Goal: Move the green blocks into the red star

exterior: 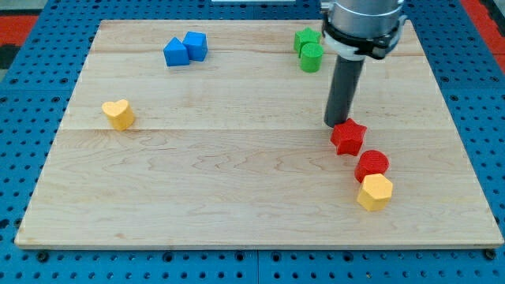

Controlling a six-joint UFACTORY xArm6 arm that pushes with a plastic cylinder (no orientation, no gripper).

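Two green blocks sit near the view's top, right of centre: a green star-like block [306, 38] and a green cylinder [312, 57] touching just below it. The red star [348, 136] lies on the board's right half. My tip [338, 123] rests on the board just above and left of the red star, touching or nearly touching it. The green blocks are well above the tip, slightly to its left.
A red cylinder [372, 165] lies below and right of the red star, with a yellow hexagon [375, 192] touching it below. Two blue blocks [185, 49] sit at the top left. A yellow heart [117, 113] lies at the left. The wooden board [237, 197] sits on blue pegboard.
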